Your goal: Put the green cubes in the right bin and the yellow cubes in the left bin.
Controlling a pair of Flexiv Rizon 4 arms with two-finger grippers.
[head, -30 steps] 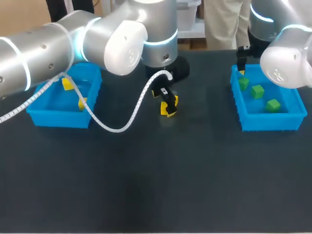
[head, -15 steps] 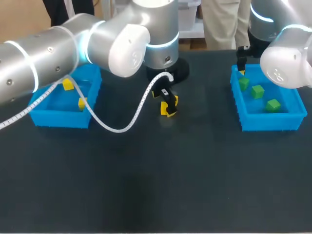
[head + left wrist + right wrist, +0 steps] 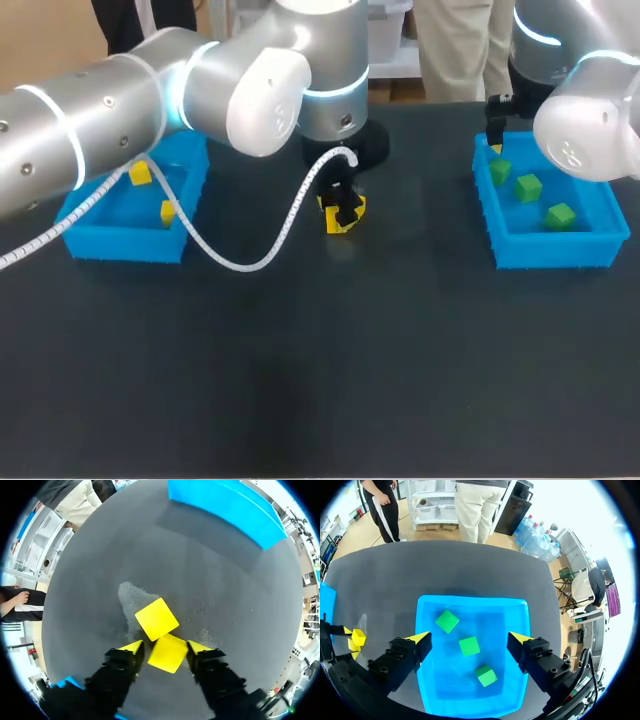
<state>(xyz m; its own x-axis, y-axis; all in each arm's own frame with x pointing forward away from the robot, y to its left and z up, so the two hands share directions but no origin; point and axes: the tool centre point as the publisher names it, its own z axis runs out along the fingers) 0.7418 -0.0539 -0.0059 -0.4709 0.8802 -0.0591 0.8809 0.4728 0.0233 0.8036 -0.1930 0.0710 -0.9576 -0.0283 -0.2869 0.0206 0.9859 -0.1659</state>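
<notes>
Left gripper (image 3: 165,647) is open around a small yellow cube (image 3: 168,656); a second yellow cube (image 3: 156,618) lies just ahead. Right gripper (image 3: 469,638) fingers stand apart above the blue plastic right bin (image 3: 506,622).

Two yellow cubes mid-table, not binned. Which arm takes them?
Left. The left gripper is open around one yellow cube, the second yellow cube lies just ahead, and the left bin is nearer. The right gripper hangs open over the right bin.
</notes>
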